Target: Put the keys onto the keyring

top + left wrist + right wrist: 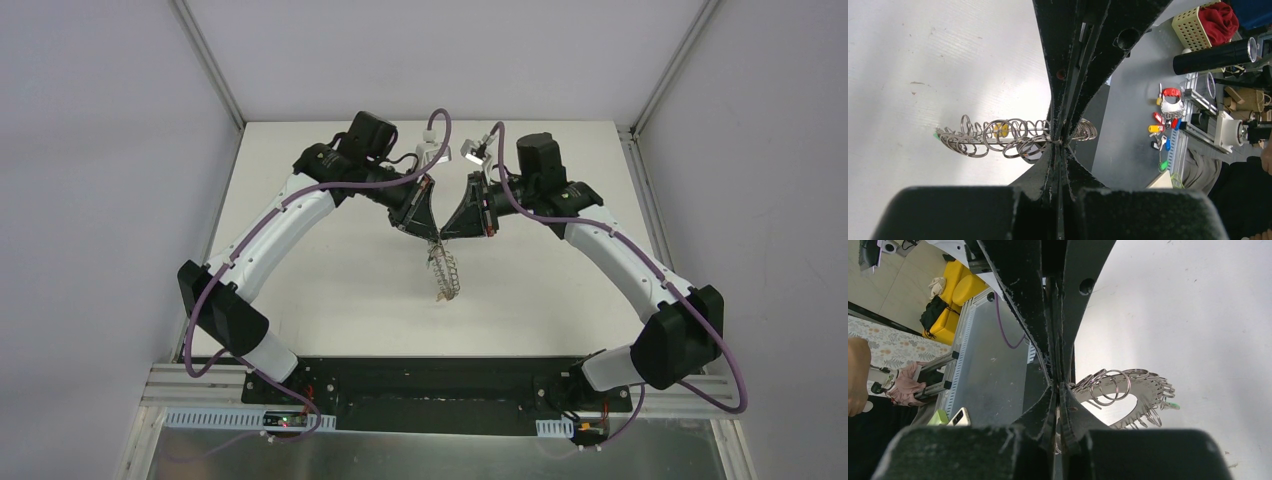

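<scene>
Where the two claws meet above the middle of the table, the floppy grey metal keyring (446, 268), fringed all round with small wire rings, hangs down from their tips, and its lower end hangs well above the tabletop. In the left wrist view the keyring (998, 136) stretches away from the fingers as a bunched row of loops. A yellow-orange plastic key head (1000, 131) sits among the loops, and a small green bit (936, 135) shows at the far end. The left gripper (1060, 142) is clenched tight on the loop, with a few rings poking out on its other side. The right gripper (1057, 387) has its black fingers drawn together at one end of the keyring (1128, 390), apparently pinching it. From above, the left gripper (428, 232) and the right gripper (450, 235) stand tip to tip, angled towards each other. The flat white table (330, 260) lies beneath, and both white arms carry purple cables. Past the table edge, coloured plastic key tags (1163, 127) lie on a grey surface.
</scene>
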You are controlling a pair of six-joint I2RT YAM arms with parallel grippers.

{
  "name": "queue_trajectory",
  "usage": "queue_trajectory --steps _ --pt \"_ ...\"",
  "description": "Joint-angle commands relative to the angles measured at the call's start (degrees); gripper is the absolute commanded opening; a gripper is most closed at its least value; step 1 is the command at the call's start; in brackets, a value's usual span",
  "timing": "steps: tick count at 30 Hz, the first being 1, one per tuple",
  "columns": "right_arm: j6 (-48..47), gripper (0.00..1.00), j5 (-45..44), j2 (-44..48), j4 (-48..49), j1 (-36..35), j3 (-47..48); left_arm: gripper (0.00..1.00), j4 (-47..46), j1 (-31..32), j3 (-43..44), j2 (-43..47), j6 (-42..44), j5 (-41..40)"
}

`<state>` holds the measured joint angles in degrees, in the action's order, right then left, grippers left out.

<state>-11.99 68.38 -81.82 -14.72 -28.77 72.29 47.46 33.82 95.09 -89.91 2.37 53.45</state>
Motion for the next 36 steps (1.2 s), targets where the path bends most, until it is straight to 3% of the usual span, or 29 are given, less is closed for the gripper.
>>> queue_trajectory --steps 1,6,10,19,28,36 --pt "1.84 0.01 2.19 0.42 3.31 -0.40 -0.37 0.00 -2.28 0.37 0.20 1.23 -0.32 1.81" --pt "8.59 0.00 4.00 -0.06 9.53 0.41 -1.13 0.00 -3.61 -0.16 -0.69 2.01 0.65 2.09" --pt "16.77 0.00 4.39 -0.79 18.14 1.30 -2.60 0.18 -9.20 -1.60 -4.29 4.83 1.47 1.32" --pt "30.02 0.00 4.82 -1.44 31.76 3.70 -6.59 0.37 -20.18 -3.11 -13.46 10.46 1.18 0.26" --pt "33.41 0.00 4.97 -1.53 35.62 4.29 -7.98 0.44 -25.94 -3.15 -17.47 11.94 3.57 -3.99" --pt "34.53 0.00 5.20 -1.38 36.78 4.73 -8.46 0.43 -28.48 -3.15 -19.36 11.56 4.88 -3.28"
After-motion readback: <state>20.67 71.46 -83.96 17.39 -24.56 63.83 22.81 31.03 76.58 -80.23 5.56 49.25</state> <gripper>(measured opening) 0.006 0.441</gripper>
